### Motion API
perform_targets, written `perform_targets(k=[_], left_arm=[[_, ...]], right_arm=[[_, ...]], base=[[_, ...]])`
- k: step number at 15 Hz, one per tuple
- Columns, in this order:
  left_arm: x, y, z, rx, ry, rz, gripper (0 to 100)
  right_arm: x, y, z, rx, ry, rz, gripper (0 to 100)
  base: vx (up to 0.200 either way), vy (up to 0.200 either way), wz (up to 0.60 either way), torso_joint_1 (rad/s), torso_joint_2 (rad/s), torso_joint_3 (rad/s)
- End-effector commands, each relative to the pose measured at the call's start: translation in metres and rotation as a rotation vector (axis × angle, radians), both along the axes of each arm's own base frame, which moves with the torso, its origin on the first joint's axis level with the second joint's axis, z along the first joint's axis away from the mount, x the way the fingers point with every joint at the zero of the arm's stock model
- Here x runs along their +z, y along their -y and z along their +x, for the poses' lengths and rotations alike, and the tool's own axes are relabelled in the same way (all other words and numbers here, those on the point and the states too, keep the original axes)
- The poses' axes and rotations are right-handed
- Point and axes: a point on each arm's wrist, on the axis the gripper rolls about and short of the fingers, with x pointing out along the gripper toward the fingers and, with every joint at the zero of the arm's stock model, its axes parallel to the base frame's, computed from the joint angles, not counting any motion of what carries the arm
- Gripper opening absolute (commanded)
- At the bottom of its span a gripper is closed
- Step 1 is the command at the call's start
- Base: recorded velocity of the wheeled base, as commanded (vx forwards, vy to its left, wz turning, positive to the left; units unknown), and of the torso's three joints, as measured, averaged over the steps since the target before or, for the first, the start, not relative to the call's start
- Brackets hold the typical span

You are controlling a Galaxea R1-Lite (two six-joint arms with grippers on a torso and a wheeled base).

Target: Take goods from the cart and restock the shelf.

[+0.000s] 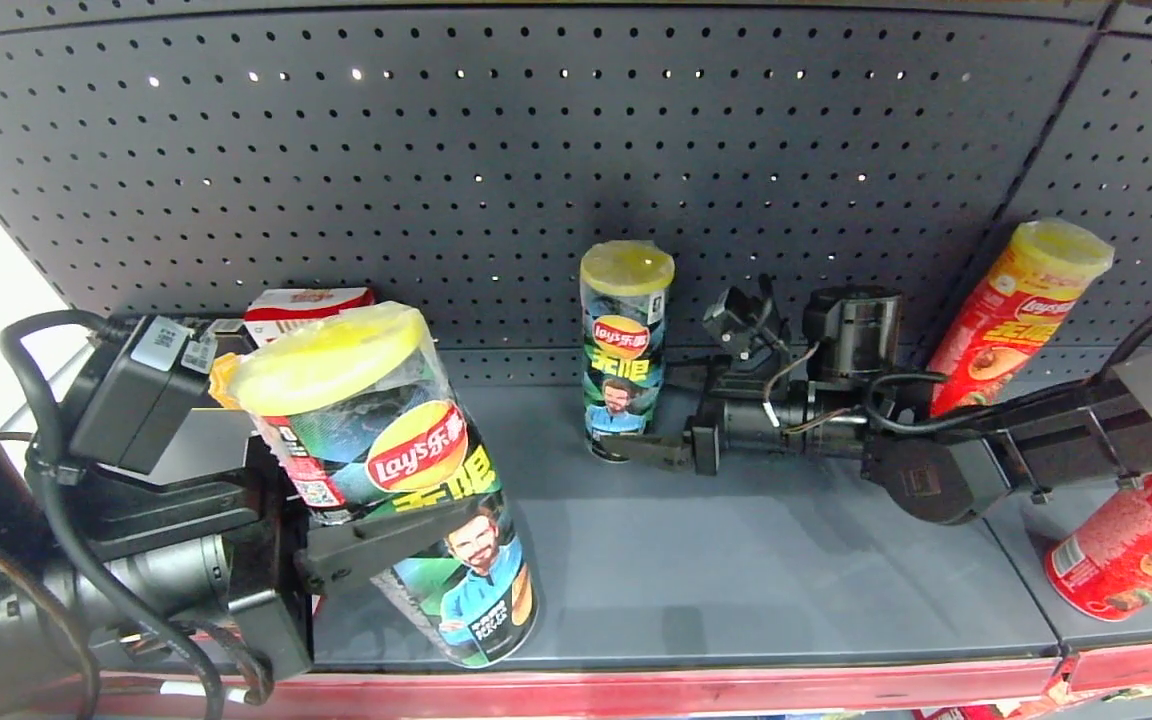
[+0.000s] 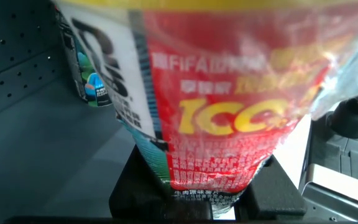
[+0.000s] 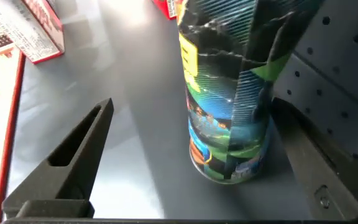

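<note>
The chip can (image 1: 391, 470) clamped in the left gripper (image 2: 204, 202) is near upright over the shelf (image 1: 736, 560) front, left of the standing can (image 1: 624, 350) between the spread fingers of the right gripper (image 3: 191, 109)

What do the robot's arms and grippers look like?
Both arms are black and dark grey. The left gripper has tapered matte-black fingers, a boxy black module with white labels, and thick black cables. The right gripper has matching wedge fingers, a cylindrical motor, thin white and black wires, and a grey forearm.
</note>
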Motion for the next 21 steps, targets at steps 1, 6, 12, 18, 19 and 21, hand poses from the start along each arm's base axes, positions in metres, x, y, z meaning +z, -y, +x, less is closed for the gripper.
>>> perform_targets(k=[1, 6, 12, 18, 19, 21], left_arm=[[-0.001, 0.0, 0.0, 0.0, -0.002, 0.001, 0], [-0.001, 0.0, 0.0, 0.001, -0.002, 0.001, 0], [-0.001, 0.0, 0.0, 0.001, -0.004, 0.001, 0], [-0.002, 0.0, -0.001, 0.001, -0.006, 0.003, 0], [-0.002, 0.0, -0.001, 0.001, -0.008, 0.003, 0], [-0.002, -0.001, -0.001, 0.003, -0.006, 0.003, 0]], right_arm=[[0.007, 0.005, -0.012, 0.002, 0.005, 0.001, 100], [0.011, 0.002, 0.007, -0.068, 0.051, 0.017, 100], [0.006, -0.021, 0.026, -0.076, 0.072, 0.034, 100], [-0.003, -0.036, 0.033, -0.078, 0.067, 0.045, 0], [-0.005, -0.038, 0.034, -0.084, 0.068, 0.048, 0], [-0.006, -0.038, 0.033, -0.082, 0.067, 0.046, 0]], base=[[0.0, 0.0, 0.0, 0.0, 0.0, 0.0], [0.0, 0.0, 0.0, 0.0, 0.0, 0.0], [0.0, 0.0, 0.0, 0.0, 0.0, 0.0], [0.0, 0.0, 0.0, 0.0, 0.0, 0.0], [0.0, 0.0, 0.0, 0.0, 0.0, 0.0], [0.0, 0.0, 0.0, 0.0, 0.0, 0.0]])
